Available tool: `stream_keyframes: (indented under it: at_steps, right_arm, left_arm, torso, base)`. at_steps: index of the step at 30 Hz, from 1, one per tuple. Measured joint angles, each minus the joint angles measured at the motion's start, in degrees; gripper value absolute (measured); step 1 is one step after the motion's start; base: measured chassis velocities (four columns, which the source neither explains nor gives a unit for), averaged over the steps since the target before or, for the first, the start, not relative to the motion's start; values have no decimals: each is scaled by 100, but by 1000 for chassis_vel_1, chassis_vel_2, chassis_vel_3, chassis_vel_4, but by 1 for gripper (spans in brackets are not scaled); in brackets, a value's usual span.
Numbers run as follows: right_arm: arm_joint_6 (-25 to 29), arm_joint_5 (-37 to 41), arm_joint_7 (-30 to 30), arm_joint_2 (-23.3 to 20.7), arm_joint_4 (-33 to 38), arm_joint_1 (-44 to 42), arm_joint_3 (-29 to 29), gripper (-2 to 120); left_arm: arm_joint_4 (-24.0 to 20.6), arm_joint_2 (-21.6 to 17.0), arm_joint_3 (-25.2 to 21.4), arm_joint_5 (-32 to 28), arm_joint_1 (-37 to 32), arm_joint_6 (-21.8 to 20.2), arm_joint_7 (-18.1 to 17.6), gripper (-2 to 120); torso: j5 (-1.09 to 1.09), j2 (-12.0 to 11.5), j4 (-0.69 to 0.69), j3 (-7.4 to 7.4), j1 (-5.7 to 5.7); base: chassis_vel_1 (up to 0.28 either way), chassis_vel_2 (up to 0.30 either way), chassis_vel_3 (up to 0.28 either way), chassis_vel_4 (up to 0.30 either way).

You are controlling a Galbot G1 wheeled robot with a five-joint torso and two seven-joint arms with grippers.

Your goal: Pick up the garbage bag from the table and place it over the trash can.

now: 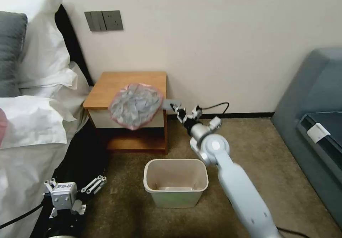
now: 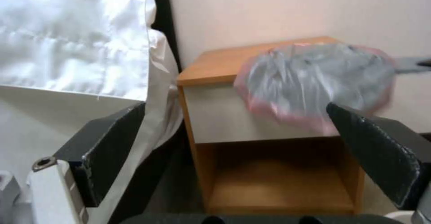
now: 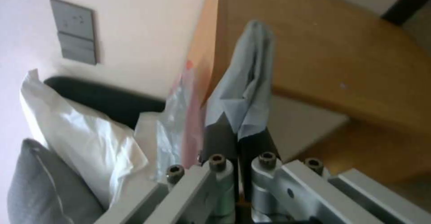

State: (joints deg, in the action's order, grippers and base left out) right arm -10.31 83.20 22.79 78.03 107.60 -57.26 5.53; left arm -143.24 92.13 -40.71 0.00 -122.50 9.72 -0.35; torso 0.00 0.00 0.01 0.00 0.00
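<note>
The garbage bag [image 1: 135, 104], crinkled grey plastic with a pinkish-red rim, hangs spread out in front of the wooden table [image 1: 117, 81], covering part of its front edge and white drawer. My right gripper [image 1: 174, 107] is beside the table's right side, shut on a grey fold of the bag [image 3: 247, 92]; its closed pads [image 3: 220, 140] pinch that fold. The beige trash can [image 1: 174, 197] stands on the carpet below and in front of the table. My left gripper [image 1: 74, 188] waits low by the bed, open, its fingers [image 2: 377, 146] wide apart, facing the bag [image 2: 314, 79].
A bed with white pillows [image 1: 35, 53] fills the left side, close to the table. A grey sofa [image 1: 313, 106] stands at the right. A black skirting board runs along the wall base. Carpet lies open around the bin.
</note>
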Motion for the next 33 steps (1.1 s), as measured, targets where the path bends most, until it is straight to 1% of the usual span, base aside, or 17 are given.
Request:
stream_keyframes:
  at_steps: [4,5,7,8,9,10,12,14,15,17,18,22,25,28,30,31,33]
  right_arm:
    - [84,-153,399,-368,845,-631,-201,2]
    - [84,-153,399,-368,845,-631,-201,2]
    - [113,-186,704,-663,1405,-1158,-320,2]
    - [113,-186,704,-663,1405,-1158,-320,2]
    - [114,-227,782,-856,1649,-1440,-377,2]
    - [114,-227,782,-856,1649,-1440,-377,2]
    - [117,-254,958,-1077,1908,-1737,-414,1]
    - [115,-242,1359,-1202,2085,-1843,-410,0]
    - [115,-242,1359,-1202,2085,-1843,-410,0]
    - [75,-164,1802,-1294,2260,-1851,-398,0]
    - [75,-164,1802,-1294,2260,-1851,-398,0]
    - [-67,-20,2300,-1467,2482,-1869,-377,0]
    - [-333,343,2673,-1590,2592,-1887,-247,0]
    - [-462,643,3053,-1544,2610,-1852,-141,0]
    - [-473,762,3344,-1444,2569,-1793,-66,10]
    - [-473,762,3344,-1444,2569,-1793,-66,10]
    - [-470,840,3601,-1406,2538,-1770,-8,22]
  left_arm:
    - [0,0,0,15,-23,12,0,100]
    - [0,0,0,15,-23,12,0,100]
    - [0,0,4,42,-34,31,0,100]
    - [0,0,4,42,-34,31,0,100]
    - [0,0,5,47,-34,39,1,100]
    - [0,0,5,47,-34,39,1,100]
    - [0,0,10,48,-22,43,0,100]
    - [0,0,30,55,2,53,1,100]
    - [0,0,30,55,2,53,1,100]
    - [0,0,46,63,24,68,0,100]
    - [0,0,46,63,24,68,0,100]
    - [0,0,49,62,49,70,1,100]
    - [0,0,42,52,79,71,-1,100]
    - [0,0,40,46,104,87,-8,100]
    - [0,0,41,40,124,100,-14,100]
    - [0,0,41,40,124,100,-14,100]
    - [0,0,43,26,160,101,-16,100]
  torso:
    - [1,1,-1,0,0]
    - [1,1,-1,0,0]
    - [0,1,-1,0,0]
    - [0,1,-1,0,0]
    - [0,1,-1,0,0]
    - [0,1,-1,0,0]
    - [0,1,-2,0,0]
    - [0,1,-1,0,0]
    - [0,1,-1,0,0]
    - [0,1,-1,0,0]
    - [0,1,-1,0,0]
    - [0,1,0,0,0]
    - [0,1,-1,0,0]
    - [0,1,-1,0,0]
    - [0,1,0,0,0]
    - [0,1,0,0,0]
    - [0,1,0,1,0]
  base:
    - [0,0,0,0]
    - [0,0,0,0]
    - [0,0,0,0]
    - [0,0,0,0]
    - [0,0,0,0]
    - [0,0,0,0]
    - [0,0,0,0]
    - [0,0,0,0]
    - [0,0,0,0]
    - [0,0,0,0]
    - [0,0,0,0]
    - [0,0,0,0]
    - [0,0,0,0]
    - [0,0,0,0]
    - [0,0,0,0]
    - [0,0,0,0]
    - [0,0,0,0]
